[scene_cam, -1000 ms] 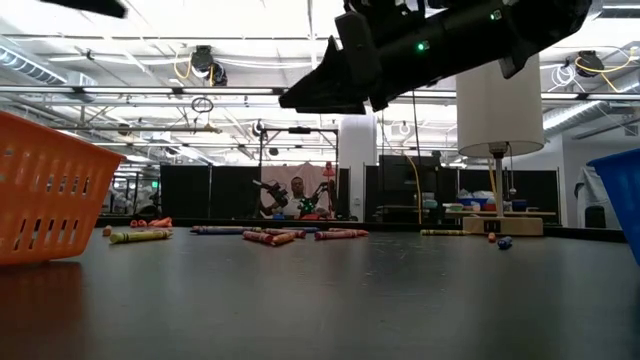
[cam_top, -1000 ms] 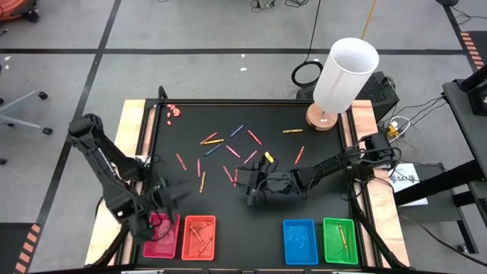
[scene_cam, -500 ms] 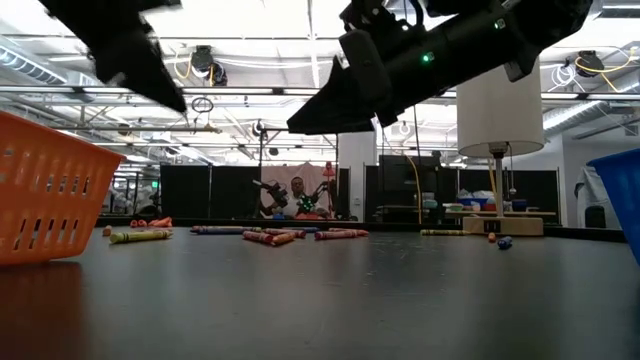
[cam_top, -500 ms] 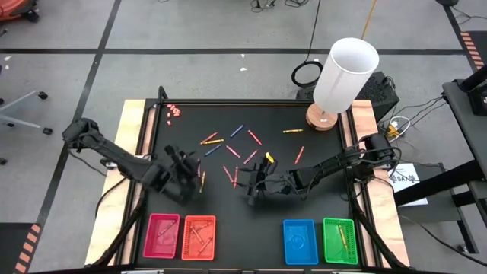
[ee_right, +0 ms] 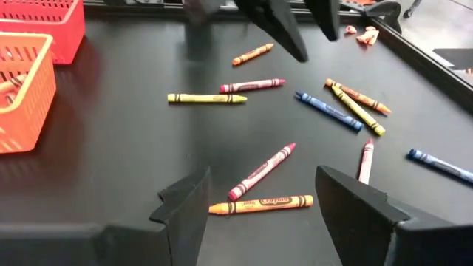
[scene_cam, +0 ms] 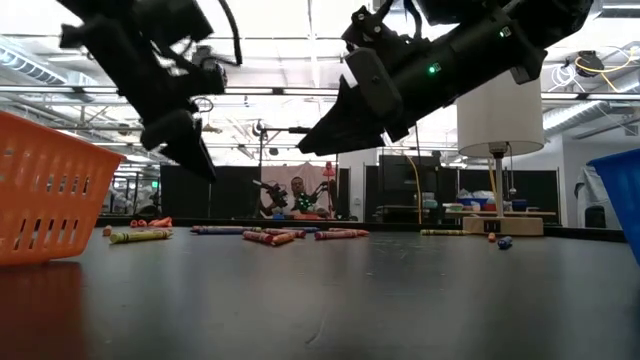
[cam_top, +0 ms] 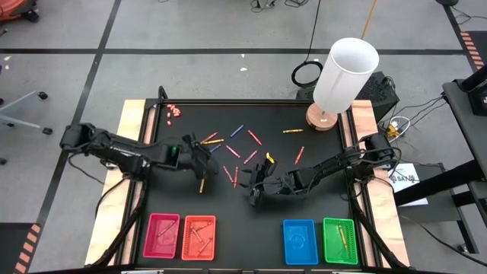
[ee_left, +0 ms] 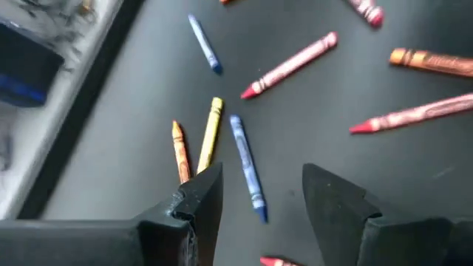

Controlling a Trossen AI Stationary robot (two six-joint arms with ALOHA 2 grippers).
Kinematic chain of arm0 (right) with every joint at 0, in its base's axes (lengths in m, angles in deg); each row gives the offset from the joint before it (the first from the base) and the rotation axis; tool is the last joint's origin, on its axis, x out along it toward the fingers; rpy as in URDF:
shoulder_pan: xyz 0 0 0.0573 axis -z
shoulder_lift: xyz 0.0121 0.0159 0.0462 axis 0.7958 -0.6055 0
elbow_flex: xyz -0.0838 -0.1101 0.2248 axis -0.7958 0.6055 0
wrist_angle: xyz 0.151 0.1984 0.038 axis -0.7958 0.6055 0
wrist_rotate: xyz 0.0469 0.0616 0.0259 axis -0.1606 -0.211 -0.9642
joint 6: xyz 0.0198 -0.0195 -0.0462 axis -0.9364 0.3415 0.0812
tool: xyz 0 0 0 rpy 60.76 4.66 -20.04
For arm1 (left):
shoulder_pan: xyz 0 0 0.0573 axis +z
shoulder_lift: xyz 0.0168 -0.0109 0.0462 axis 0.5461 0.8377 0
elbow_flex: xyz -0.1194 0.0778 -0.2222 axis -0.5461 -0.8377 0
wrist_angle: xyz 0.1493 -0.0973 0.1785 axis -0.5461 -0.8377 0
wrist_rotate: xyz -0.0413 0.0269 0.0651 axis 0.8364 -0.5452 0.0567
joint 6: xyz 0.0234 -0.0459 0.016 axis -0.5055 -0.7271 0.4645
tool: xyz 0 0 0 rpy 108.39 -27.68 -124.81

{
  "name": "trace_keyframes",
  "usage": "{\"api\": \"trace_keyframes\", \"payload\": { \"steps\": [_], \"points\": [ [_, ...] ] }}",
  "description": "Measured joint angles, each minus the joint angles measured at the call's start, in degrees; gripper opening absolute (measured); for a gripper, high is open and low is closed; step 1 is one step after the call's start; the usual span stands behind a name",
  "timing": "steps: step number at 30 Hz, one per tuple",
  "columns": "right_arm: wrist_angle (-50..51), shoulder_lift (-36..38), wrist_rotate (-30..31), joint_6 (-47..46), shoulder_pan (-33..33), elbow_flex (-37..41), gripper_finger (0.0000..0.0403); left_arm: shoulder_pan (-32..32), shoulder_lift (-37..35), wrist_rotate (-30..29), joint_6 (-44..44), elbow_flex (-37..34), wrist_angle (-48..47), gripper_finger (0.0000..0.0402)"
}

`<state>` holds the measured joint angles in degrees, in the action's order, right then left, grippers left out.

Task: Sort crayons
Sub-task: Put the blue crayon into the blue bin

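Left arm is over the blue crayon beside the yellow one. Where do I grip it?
Take the blue crayon at mid-length, jaws across its width, straight down from above: it lies flat. The left gripper hangs open over it. The yellow crayon lies close along one side, so one jaw must enter that narrow gap; the other side is bare.

A red crayon [ee_left: 275, 261] is cut off by the left wrist picture's edge. The small pink bits [cam_top: 174, 111] in the table corner are too tiny to tell.
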<state>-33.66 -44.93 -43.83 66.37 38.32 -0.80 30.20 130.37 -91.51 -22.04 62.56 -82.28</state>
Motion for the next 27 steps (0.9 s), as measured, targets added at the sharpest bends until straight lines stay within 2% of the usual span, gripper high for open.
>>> {"api": "trace_keyframes", "payload": {
  "steps": [4,8,16,27],
  "points": [
    [0.03,0.0,0.0,-0.28,-0.27,0.0,0.0228,5.8,0.03,8.9,0.78,-1.67,3.04,0.0177],
    [0.09,0.0,-0.04,-0.44,-0.32,0.0,0.0228,8.84,0.0,13.64,2.32,-6.07,12.56,0.0177],
    [0.12,0.0,0.02,-0.76,-1.06,0.0,0.0228,11.28,0.02,15.53,0.73,-12.29,23.74,0.0177],
    [0.08,0.0,0.11,-0.78,-1.07,0.0,0.0228,13.48,0.53,16.05,-1.53,-17.33,30.71,0.0177]
  ]
}}
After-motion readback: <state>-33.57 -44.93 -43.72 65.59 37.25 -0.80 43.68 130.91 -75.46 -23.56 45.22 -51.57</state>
